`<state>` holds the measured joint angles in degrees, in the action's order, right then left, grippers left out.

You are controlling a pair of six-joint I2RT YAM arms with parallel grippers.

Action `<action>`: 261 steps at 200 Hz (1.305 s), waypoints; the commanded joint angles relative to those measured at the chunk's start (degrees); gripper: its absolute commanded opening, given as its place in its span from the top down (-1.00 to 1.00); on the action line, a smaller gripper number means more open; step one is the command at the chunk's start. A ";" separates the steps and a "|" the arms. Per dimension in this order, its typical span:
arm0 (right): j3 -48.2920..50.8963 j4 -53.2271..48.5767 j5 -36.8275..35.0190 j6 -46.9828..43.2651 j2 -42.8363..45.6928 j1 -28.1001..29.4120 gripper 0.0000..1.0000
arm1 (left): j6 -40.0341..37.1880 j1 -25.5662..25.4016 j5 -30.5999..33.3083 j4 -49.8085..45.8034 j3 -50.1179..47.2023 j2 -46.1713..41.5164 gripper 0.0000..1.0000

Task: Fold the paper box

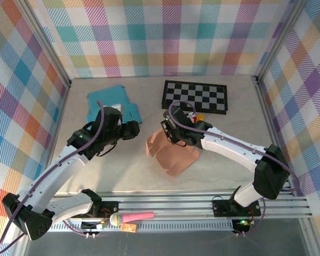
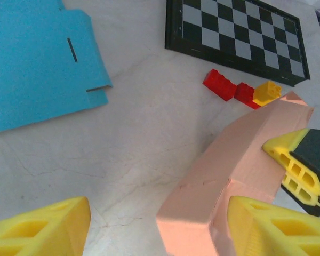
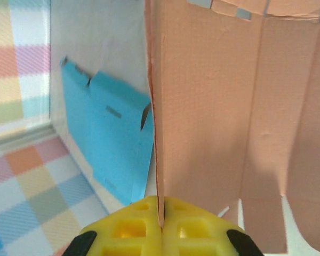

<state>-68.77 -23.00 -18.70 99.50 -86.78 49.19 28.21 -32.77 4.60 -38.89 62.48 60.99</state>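
Observation:
The pink paper box [image 1: 173, 154] lies partly folded in the middle of the table, one wall raised. My right gripper [image 1: 168, 132] is shut on the thin upper edge of that wall; in the right wrist view the pink sheet [image 3: 213, 106] runs straight up out of the closed gripper [image 3: 161, 226]. My left gripper [image 1: 134, 129] hovers just left of the box, open. In the left wrist view the box's folded corner [image 2: 229, 170] stands between the spread fingers [image 2: 42, 229] of that gripper [image 2: 160, 229], close against the right one. The right arm's yellow fingertip [image 2: 290, 160] pinches the far side.
A flat blue paper sheet [image 1: 109, 104] lies at the back left. A black-and-white chessboard [image 1: 196, 96] lies at the back centre. Red and yellow bricks [image 2: 240, 89] sit between the chessboard and the box. Checked walls surround the table.

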 commanded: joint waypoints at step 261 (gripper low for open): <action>38.10 54.87 15.86 -16.26 7.15 -11.84 1.00 | -18.54 -8.05 -18.05 38.36 -23.63 19.17 0.09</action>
<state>-31.07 27.62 -6.20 84.53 -78.67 38.02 14.55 -39.53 -12.58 -5.96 39.51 78.56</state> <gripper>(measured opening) 0.065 0.452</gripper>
